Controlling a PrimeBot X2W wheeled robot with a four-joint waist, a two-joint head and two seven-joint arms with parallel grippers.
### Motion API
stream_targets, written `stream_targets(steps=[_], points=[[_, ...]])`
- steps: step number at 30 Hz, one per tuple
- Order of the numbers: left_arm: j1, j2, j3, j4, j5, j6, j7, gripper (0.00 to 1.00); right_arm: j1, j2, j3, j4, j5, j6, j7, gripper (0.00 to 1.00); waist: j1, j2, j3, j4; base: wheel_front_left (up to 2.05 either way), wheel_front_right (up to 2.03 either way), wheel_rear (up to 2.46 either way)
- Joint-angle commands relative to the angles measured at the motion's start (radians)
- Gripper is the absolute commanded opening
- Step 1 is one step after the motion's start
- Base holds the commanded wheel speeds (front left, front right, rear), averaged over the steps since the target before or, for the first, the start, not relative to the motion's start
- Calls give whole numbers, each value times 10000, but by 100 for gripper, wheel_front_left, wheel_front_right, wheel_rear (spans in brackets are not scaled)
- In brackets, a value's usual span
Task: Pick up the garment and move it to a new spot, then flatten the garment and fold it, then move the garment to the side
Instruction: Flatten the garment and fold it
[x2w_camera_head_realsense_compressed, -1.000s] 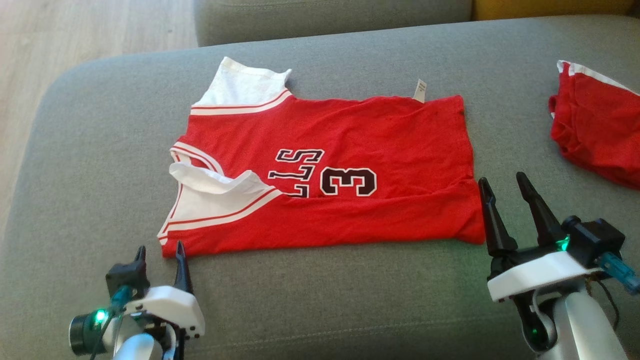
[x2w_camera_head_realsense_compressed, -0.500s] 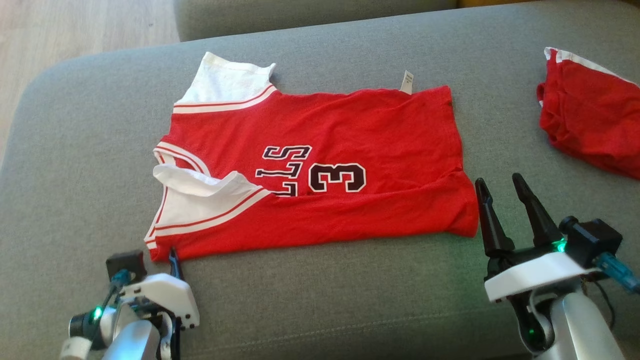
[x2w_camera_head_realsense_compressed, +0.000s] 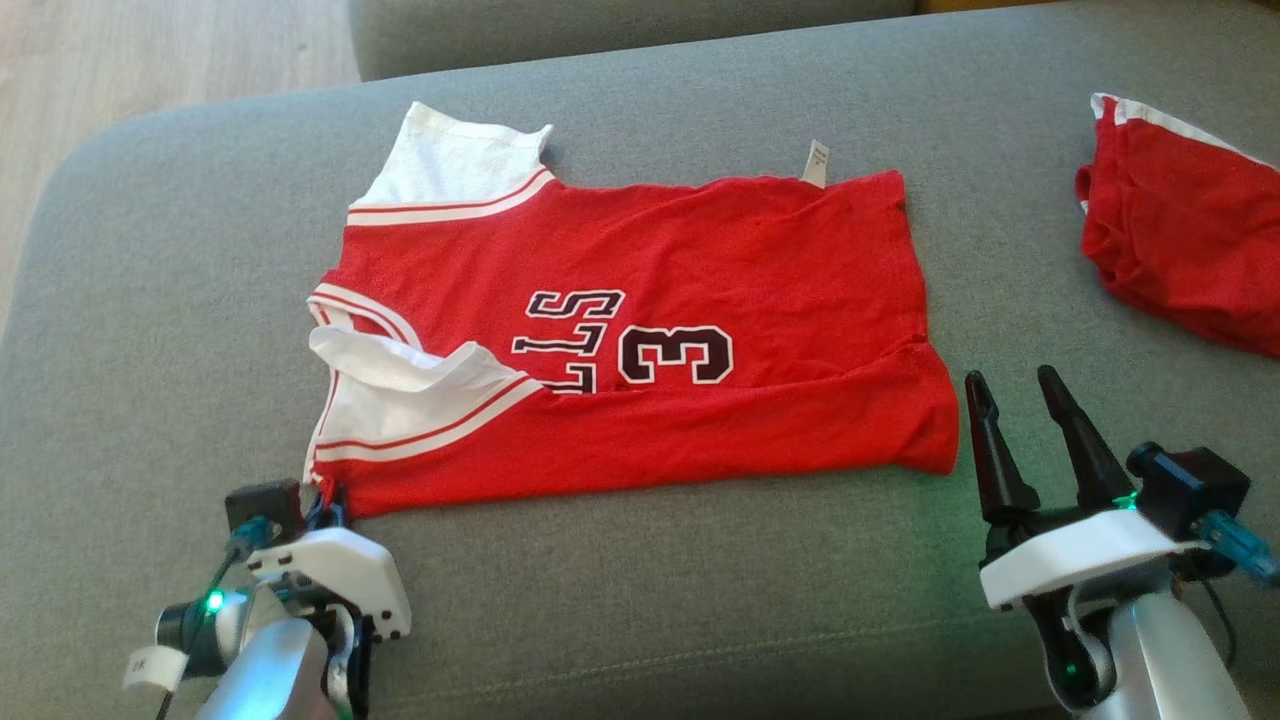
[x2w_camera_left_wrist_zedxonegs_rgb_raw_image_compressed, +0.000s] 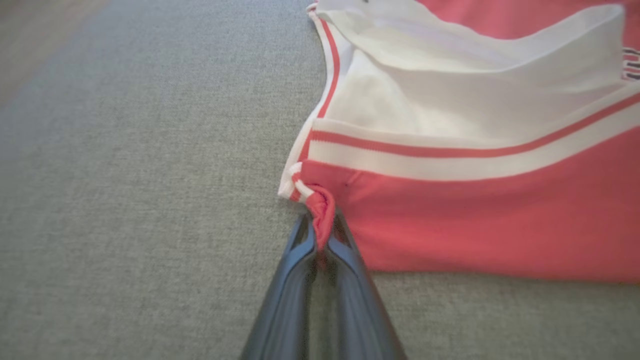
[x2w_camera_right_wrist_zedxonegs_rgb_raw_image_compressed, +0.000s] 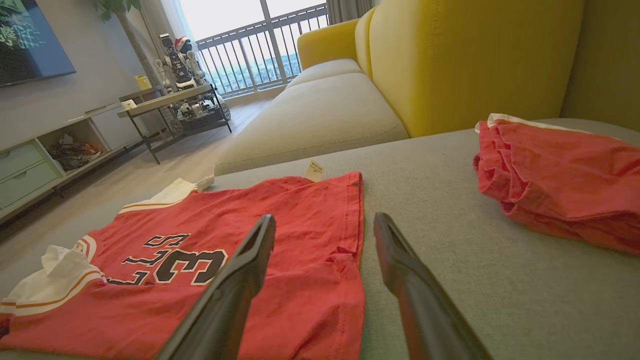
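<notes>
left gripper (x2w_camera_left_wrist_zedxonegs_rgb_raw_image_compressed: 322, 225): one second ago its two dark fingers stood apart at the jersey's near corner; now they are closed, with a small bunch of red hem squeezed between the tips.
red sleeveless jersey (x2w_camera_head_realsense_compressed: 700, 280): it has white shoulder panels and a dark number 3, and it lies spread on the grey fabric sofa cushion (x2w_camera_head_realsense_compressed: 640, 620). The pinched corner is at 7 o'clock of the cloth. One white panel is turned over, and a long crease runs along the near side.
right gripper (x2w_camera_head_realsense_compressed: 1012, 375): wide as before and holding nothing, just beside the hem corner at 4 o'clock of the jersey.
crumpled red cloth heap (x2w_camera_head_realsense_compressed: 1190, 260): at 2 o'clock of the cushion, well apart from the jersey.
meaning for the task: the first corner is now secured, so I judge the flattening has begun. The right side is not yet gripped, so a pull now would probably only drag the cloth to one side.
</notes>
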Motion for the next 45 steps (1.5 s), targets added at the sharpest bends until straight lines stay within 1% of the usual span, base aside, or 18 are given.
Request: stream_targets(steps=[1, 5, 11, 15, 17, 24, 25, 28, 32, 35, 36, 37, 38, 40, 45], points=[[-223, 170, 252, -16, -99, 13, 12, 0, -431, 23, 191, -266, -37, -4, -80, 100, 0, 0, -9, 14, 0, 0, 0], [-168, 264, 285, -422, 26, 84, -95, 0, -386, 23, 17, 69, 107, -4, 152, 100, 0, 0, -97, 121, 0, 0, 0], [298, 393, 364, -1750, 426, 358, -127, 0, -427, 24, -207, 1044, 1090, -4, 675, 100, 0, 0, -230, 386, 0, 0, 0], [691, 375, 335, -2528, 674, 480, -129, 0, -620, 24, -234, 2007, 1518, -4, 931, 100, 0, 0, -268, 604, 0, 0, 0], [813, 360, 324, -2789, 760, 535, -129, 0, -827, 24, -286, 2541, 1921, -4, 1005, 100, 0, 0, -273, 703, 0, 0, 0], [1010, 384, 276, -3214, 881, 593, -130, 0, -1739, 24, -253, 4514, 2828, -4, 904, 100, 0, 0, -281, 966, 0, 0, 0], [1014, 388, 267, -3237, 886, 598, -130, 0, -1869, 24, -223, 4807, 2900, -4, 869, 100, 0, 0, -278, 997, 0, 0, 0], [1028, 401, 244, -3310, 911, 647, -131, 0, -2204, 24, -97, 5623, 2555, -4, 680, 100, 0, 0, -277, 1055, 0, 0, 0], [1089, 461, 233, -3397, 937, 692, -131, 0, -2604, 24, 21, 6583, 2595, -4, 545, 100, 0, 0, -279, 1059, 0, 0, 0], [1112, 499, 241, -3436, 931, 713, -131, 0, -2854, 24, 346, 7111, 2721, -4, 482, 100, 0, 0, -278, 1039, 0, 0, 0], [1120, 508, 246, -3451, 927, 722, -131, 0, -2921, 24, 488, 7234, 2774, -4, 461, 67, 0, 0, -280, 1030, 0, 0, 0], [1130, 516, 249, -3463, 922, 729, -131, 0, -2979, 24, 647, 7325, 2795, -4, 430, 24, 0, 0, -283, 1019, 0, 0, 0], [1140, 527, 251, -3470, 918, 737, -131, 0, -3030, 24, 821, 7373, 2757, -4, 376, 0, 0, 0, -284, 1005, 0, 0, 0], [1152, 563, 213, -3446, 947, 756, -131, 0, -3112, 24, 977, 7445, 2630, -4, 244, 0, 0, 0, -298, 971, 0, 0, 0], [1196, 641, 153, -3377, 969, 780, -104, 0, -3270, 24, 734, 7621, 1998, -4, 41, 0, 0, 0, -363, 909, 0, 0, 0]])
